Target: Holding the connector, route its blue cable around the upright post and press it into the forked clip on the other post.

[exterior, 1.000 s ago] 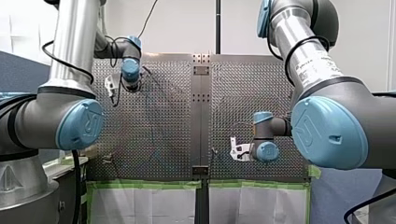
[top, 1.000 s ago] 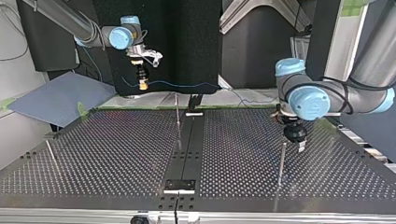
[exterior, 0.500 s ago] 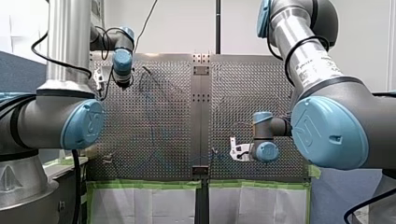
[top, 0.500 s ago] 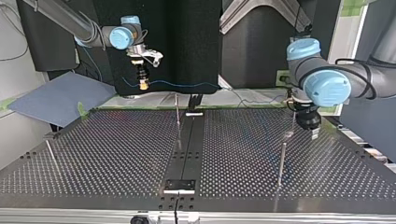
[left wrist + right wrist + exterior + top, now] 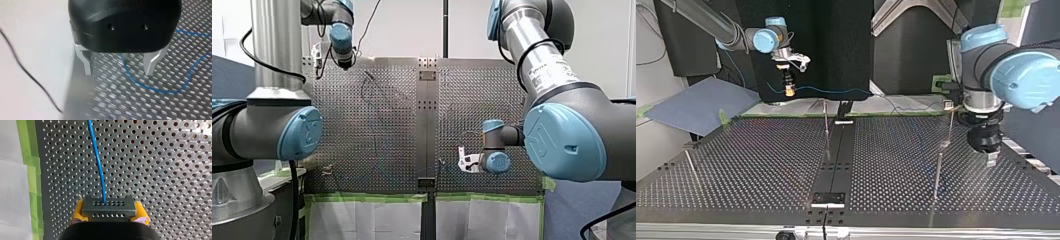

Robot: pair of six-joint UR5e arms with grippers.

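At the top view's left, my right gripper (image 5: 788, 89) hangs above the far edge of the desk (image 5: 761, 165), its yellow pads (image 5: 78, 211) clamped on the connector (image 5: 108, 207). The blue cable (image 5: 96, 157) leaves the connector's face and, in the top view, trails rightward along that far edge, passing behind the middle post (image 5: 826, 125). By my reading the hold is done and the routing is not: no view shows the cable wrapped round a post, and the left wrist view shows slack loops lying flat on the perforations. Further right, two thin posts stand near each other, a nearer post (image 5: 938, 172) and a rear post (image 5: 950, 125); which one bears the forked clip is too small to tell. Just beside them my left gripper (image 5: 118, 72) is empty, metal fingers spread wide, hanging at the desk's side edge. Green tape (image 5: 30, 170) marks the border close beside my right gripper, so margin there is thin; the widest room lies between the middle post and the pair
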